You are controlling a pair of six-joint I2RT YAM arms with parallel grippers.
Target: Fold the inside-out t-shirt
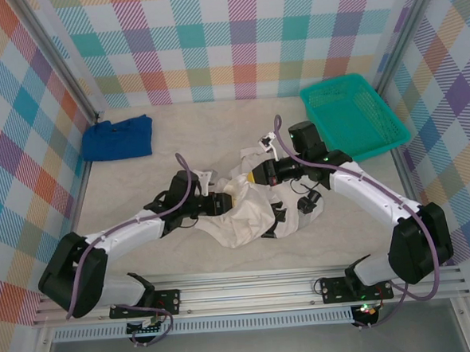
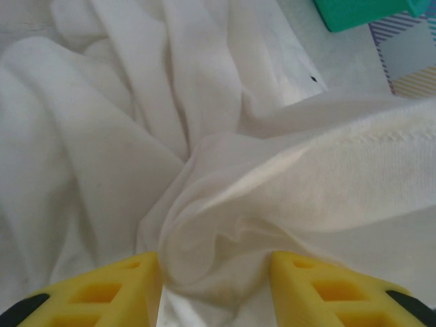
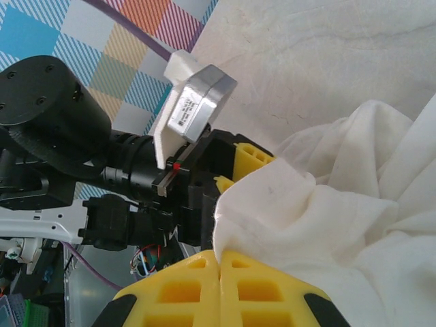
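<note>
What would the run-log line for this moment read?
left hand: open over t-shirt | right hand: shut on t-shirt | t-shirt: crumpled

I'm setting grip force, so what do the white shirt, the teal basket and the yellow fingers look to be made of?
Shirt: soft, thin knit, likely cotton, with a matte finish. It drapes in loose folds and shows a stitched hem.
Basket: probably rigid plastic, with perforated mesh walls and a slight sheen.
Fingers: hard-looking yellow plastic, matte, with moulded cutouts. They may be printed.
</note>
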